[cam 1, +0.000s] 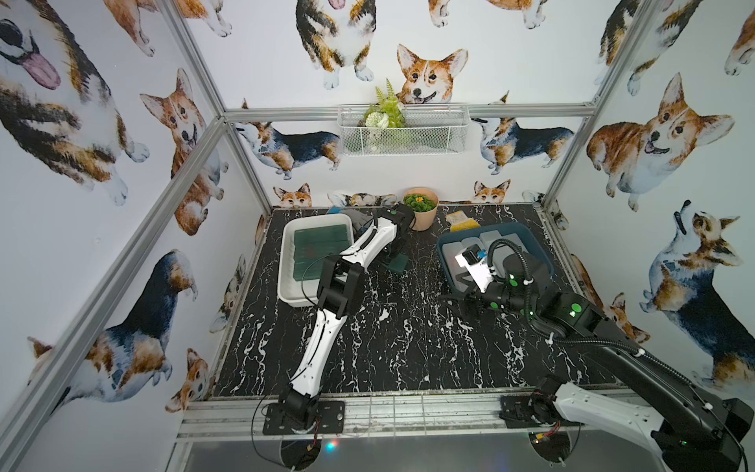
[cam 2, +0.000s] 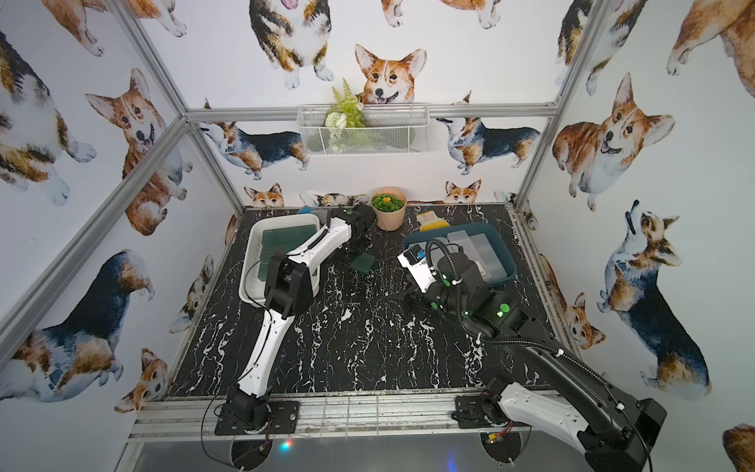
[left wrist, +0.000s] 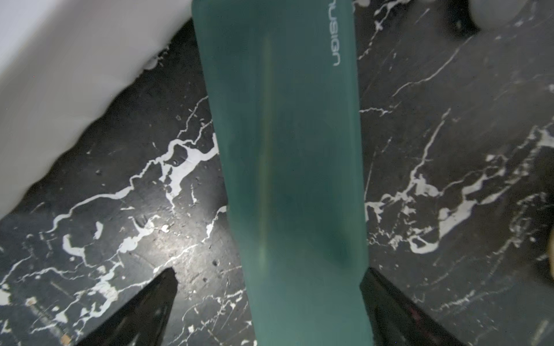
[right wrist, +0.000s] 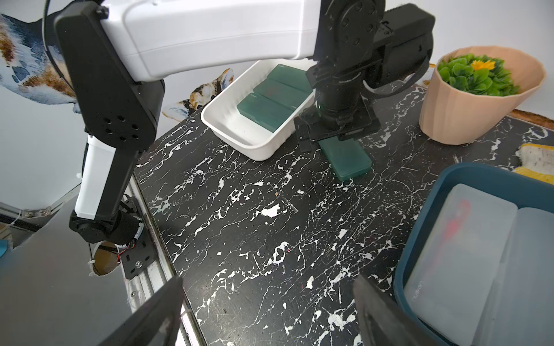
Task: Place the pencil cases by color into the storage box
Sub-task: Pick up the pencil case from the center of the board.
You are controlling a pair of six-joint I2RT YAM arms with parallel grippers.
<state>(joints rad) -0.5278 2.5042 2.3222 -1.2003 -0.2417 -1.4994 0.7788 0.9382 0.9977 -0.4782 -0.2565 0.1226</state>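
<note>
The green case (left wrist: 287, 167), judged light, stiff, slick, is straddled by the spread left pincer (left wrist: 269, 271); long edges should be pinched; right pincer (right wrist: 268, 278) likewise spread.

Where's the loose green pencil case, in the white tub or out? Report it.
Out: the green case lies flat on the table, beside the white tub.

You see a tan plant pot (cam 1: 425, 222) with green leaves and an orange flower at the middle of the black marbled table's (cam 1: 408, 351) far edge. A yellow sponge (cam 1: 462, 220) lies beside it, toward the far right corner. A white wire basket (cam 1: 433, 137) holding a fern (cam 1: 388, 107) hangs on the back wall.
</note>
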